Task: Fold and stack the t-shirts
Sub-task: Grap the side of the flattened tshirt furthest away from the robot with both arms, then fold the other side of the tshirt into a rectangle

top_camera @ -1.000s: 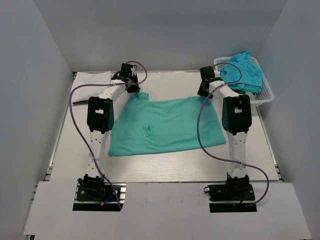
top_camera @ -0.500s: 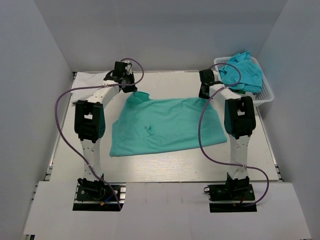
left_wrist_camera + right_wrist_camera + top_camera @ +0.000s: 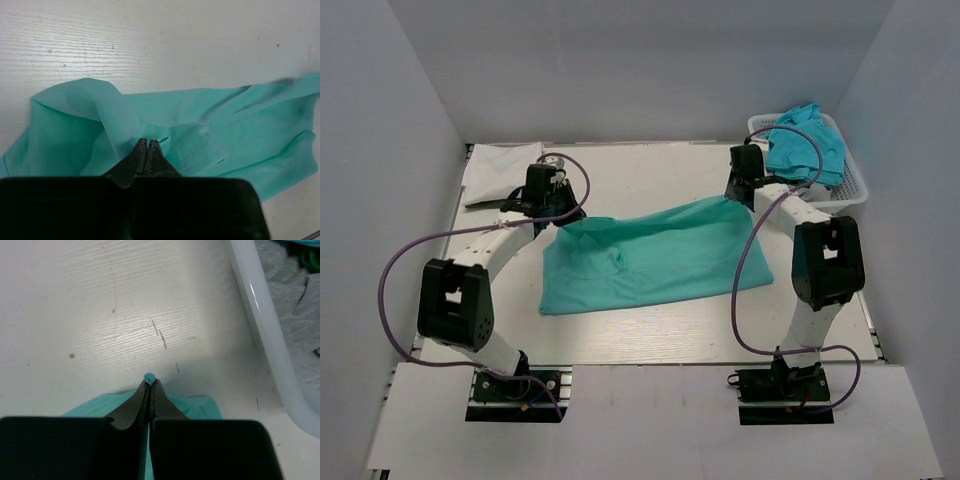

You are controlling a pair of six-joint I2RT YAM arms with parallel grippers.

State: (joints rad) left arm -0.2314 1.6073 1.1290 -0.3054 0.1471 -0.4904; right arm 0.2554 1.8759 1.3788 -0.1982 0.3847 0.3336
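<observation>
White wood-grain table (image 3: 650,340) fills the frame, with a teal cotton t-shirt (image 3: 650,255) spread across its centre. The left gripper (image 3: 146,144) has its jaws pressed together on a fold at the shirt's upper left edge. The right gripper (image 3: 150,381) pinches the upper right corner. At upper right, a white plastic basket (image 3: 855,190) holds crumpled blue garments (image 3: 805,145). A white folded cloth (image 3: 500,165) lies at upper left.

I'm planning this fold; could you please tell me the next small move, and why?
Probably draw both grippers toward the near hem: the left gripper and right gripper are shut on the far edge of the green t-shirt, fold unfinished.
</observation>
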